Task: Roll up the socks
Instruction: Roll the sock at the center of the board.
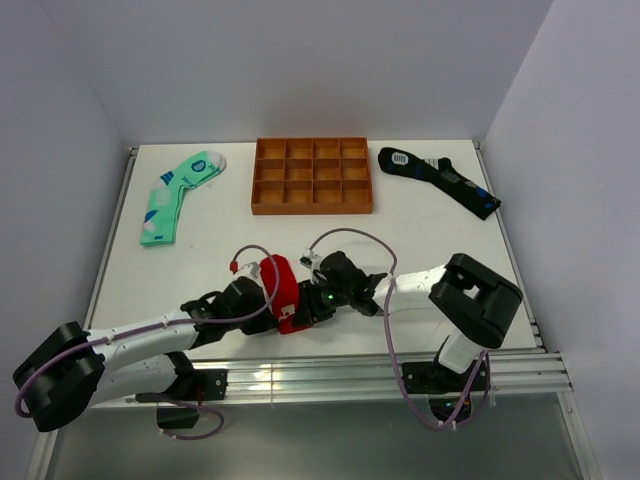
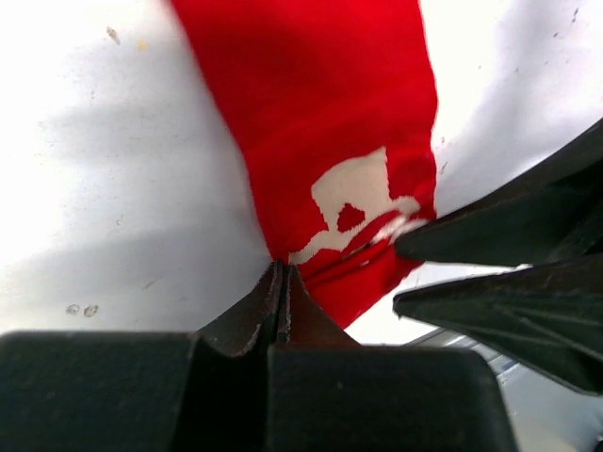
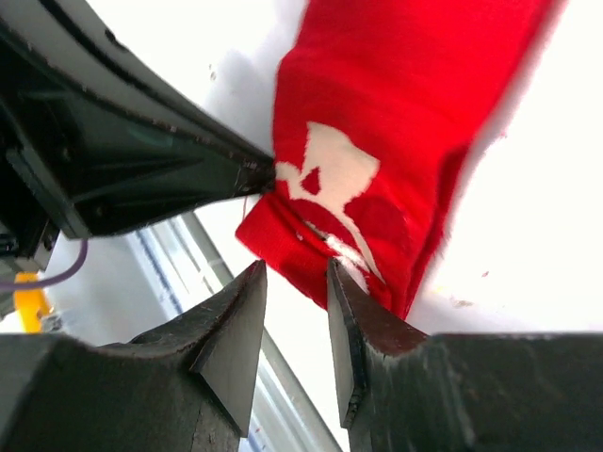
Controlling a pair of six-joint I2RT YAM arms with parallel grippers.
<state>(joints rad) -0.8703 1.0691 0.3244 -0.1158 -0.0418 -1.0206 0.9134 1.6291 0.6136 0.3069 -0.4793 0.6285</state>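
A red sock [image 1: 283,285] with a white pattern lies near the table's front edge, between my two grippers. My left gripper [image 1: 262,308] is shut, its tips pinching the near left edge of the red sock [image 2: 320,122], as its wrist view shows with the gripper [image 2: 281,275]. My right gripper [image 1: 316,300] is open at the sock's near end; in its wrist view the gripper [image 3: 295,271] has its right finger against the red sock [image 3: 377,141] and its left finger off the cloth. The left gripper's fingers [image 3: 141,169] show there too.
A green patterned sock [image 1: 178,195] lies at the far left. A dark blue sock [image 1: 440,180] lies at the far right. An orange compartment tray [image 1: 312,207] stands at the back middle. The table's front rail [image 1: 330,370] runs just in front of the grippers.
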